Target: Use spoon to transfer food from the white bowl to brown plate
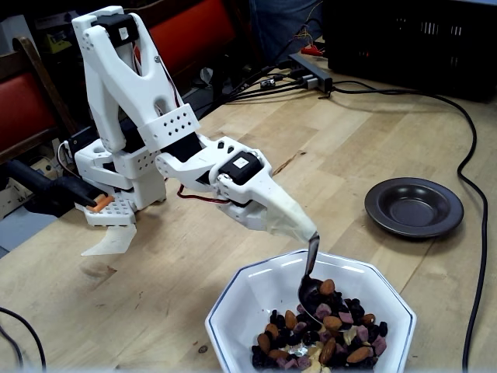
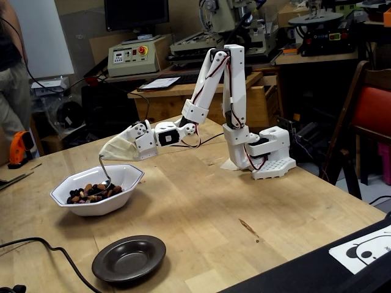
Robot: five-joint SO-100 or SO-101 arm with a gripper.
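The white bowl [image 1: 233,299] [image 2: 98,204] stands at the near edge in one fixed view and at the left of the table in the other. It holds the food [image 1: 330,338] [image 2: 90,191], a heap of almonds, cashews, raisins and pink bits. My gripper [image 1: 299,225] [image 2: 119,151], wrapped in a whitish tip, is shut on the spoon [image 1: 312,268] [image 2: 103,172]. The spoon hangs down over the bowl. Its scoop sits at the top of the heap with an almond [image 1: 327,287] on it. The brown plate [image 1: 414,206] [image 2: 129,257] lies apart on the wood with nothing in it.
A black cable [image 1: 474,233] [image 2: 49,250] runs past the plate. The arm's white base [image 1: 116,194] [image 2: 266,159] stands at the table's far side. Chairs, a power strip and workshop machines lie beyond the table. A printed sheet [image 2: 366,247] lies at one table corner.
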